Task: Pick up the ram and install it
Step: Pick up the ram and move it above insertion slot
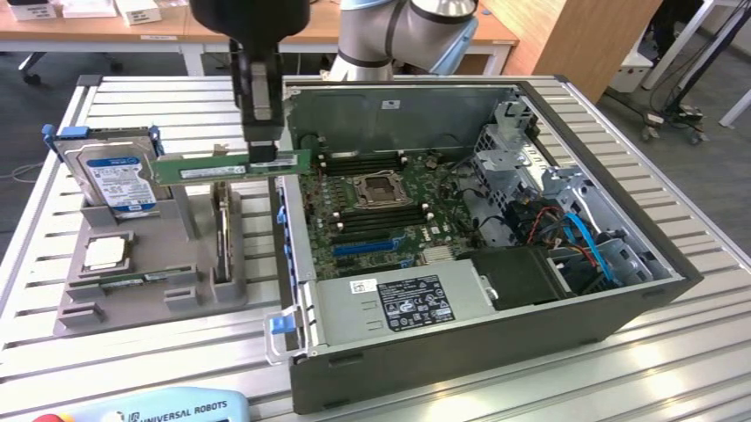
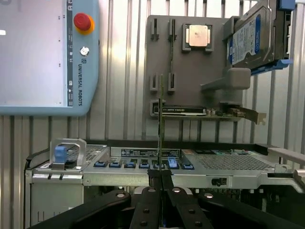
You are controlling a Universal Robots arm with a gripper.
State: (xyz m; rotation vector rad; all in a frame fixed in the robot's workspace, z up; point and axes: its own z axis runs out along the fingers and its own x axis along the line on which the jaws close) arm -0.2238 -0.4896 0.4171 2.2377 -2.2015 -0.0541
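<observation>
Gripper [image 1: 267,158] holds one ram [image 1: 217,168] near one hard drive [image 1: 118,180].

Case wall [image 2: 119,179] stands below the hand [image 1: 267,156]; the motherboard [image 1: 393,220] beyond lies open.

The arm [image 1: 405,40] has rounded silver-grey joints with a light blue cap. The gripper [image 1: 267,156] is black, with a wide round body and long narrow fingers [image 2: 145,210]; small round silver screws [image 2: 151,190] sit along the finger links
</observation>
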